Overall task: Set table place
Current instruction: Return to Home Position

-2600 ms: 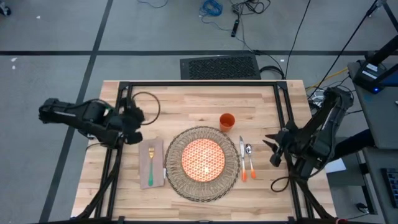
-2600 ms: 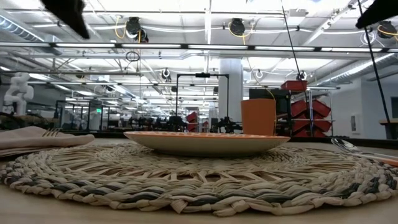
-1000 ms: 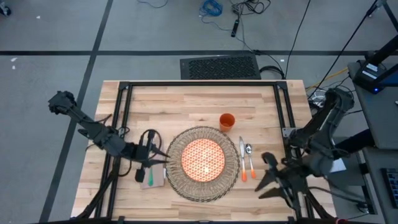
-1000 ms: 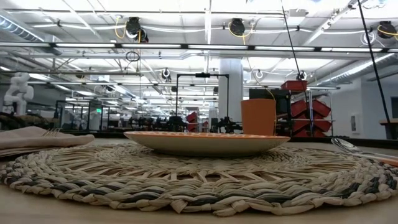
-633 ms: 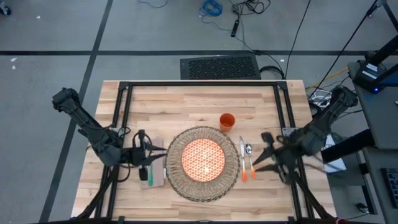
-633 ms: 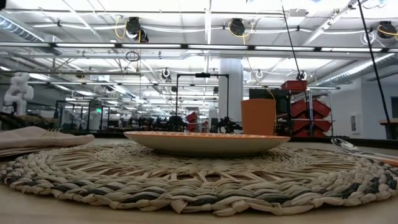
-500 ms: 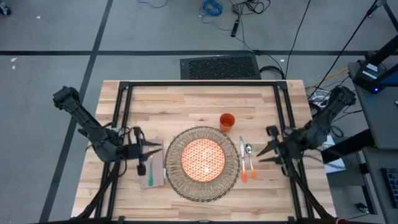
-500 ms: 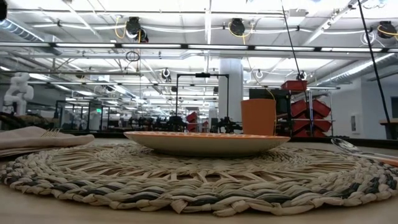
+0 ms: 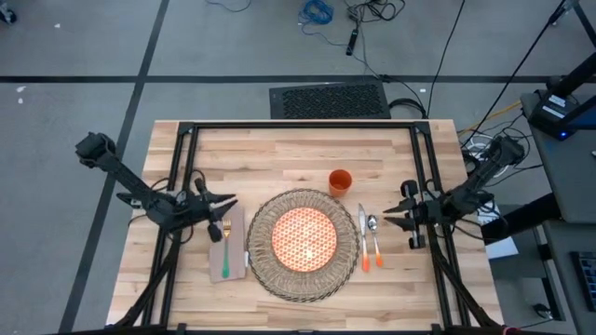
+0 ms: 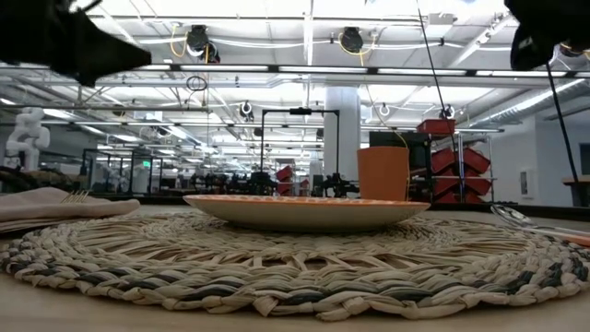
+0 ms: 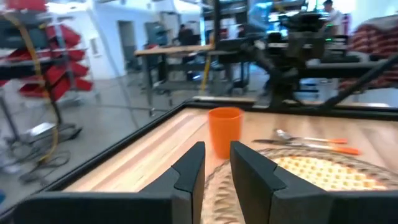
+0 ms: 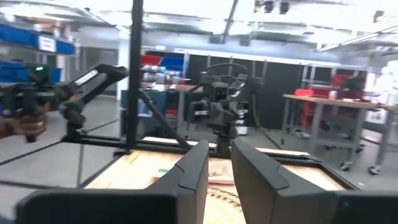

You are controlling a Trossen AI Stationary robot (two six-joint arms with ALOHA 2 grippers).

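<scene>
The round wicker placemat [image 9: 303, 244] lies at the middle of the wooden table [image 9: 279, 149], with the orange-patterned plate [image 9: 304, 234] on it. The orange cup [image 9: 341, 182] stands upright just beyond the mat. The beige napkin [image 9: 226, 244] lies left of the mat with the green-handled fork [image 9: 224, 249] on it. The knife [image 9: 362, 237] and spoon [image 9: 373, 237] lie right of the mat. My left gripper [image 9: 222, 207] hangs above the napkin's far end, pointing right, part open and empty. My right gripper [image 9: 389, 220] hangs right of the spoon, pointing left, part open and empty.
Black frame rails [image 9: 298, 126] run around the table top. Bare wood lies beyond the cup and along the near edge. The low view shows the plate [image 10: 304, 210] and cup [image 10: 383, 172] from the side, with both grippers high above them at the upper corners.
My left gripper has gone from over the napkin's middle toward the table's far edge and now stands over the napkin's far end. My right gripper has gone from near the table's near right edge toward the far edge, beside the spoon. The place setting has stayed still.
</scene>
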